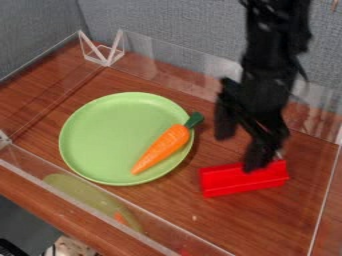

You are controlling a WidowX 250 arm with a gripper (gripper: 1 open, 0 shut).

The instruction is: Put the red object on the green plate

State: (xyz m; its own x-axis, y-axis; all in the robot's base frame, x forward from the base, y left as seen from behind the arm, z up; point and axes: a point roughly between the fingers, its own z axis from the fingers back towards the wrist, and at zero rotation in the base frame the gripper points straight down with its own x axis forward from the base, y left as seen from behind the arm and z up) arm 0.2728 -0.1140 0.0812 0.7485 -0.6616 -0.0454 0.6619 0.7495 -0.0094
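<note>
The red object is a flat, bright red block lying on the wooden table at the front right. My gripper hangs open just above its middle, one finger toward the plate and the other finger low over the block, hiding part of its top edge. Nothing is between the fingers. The green plate sits to the left on the table, round and light green. An orange carrot with a green top rests on the plate's right side, reaching over its rim.
Clear acrylic walls fence the table along the front, right and back. A white wire stand sits at the back left corner. Bare wood lies between the plate and the red block.
</note>
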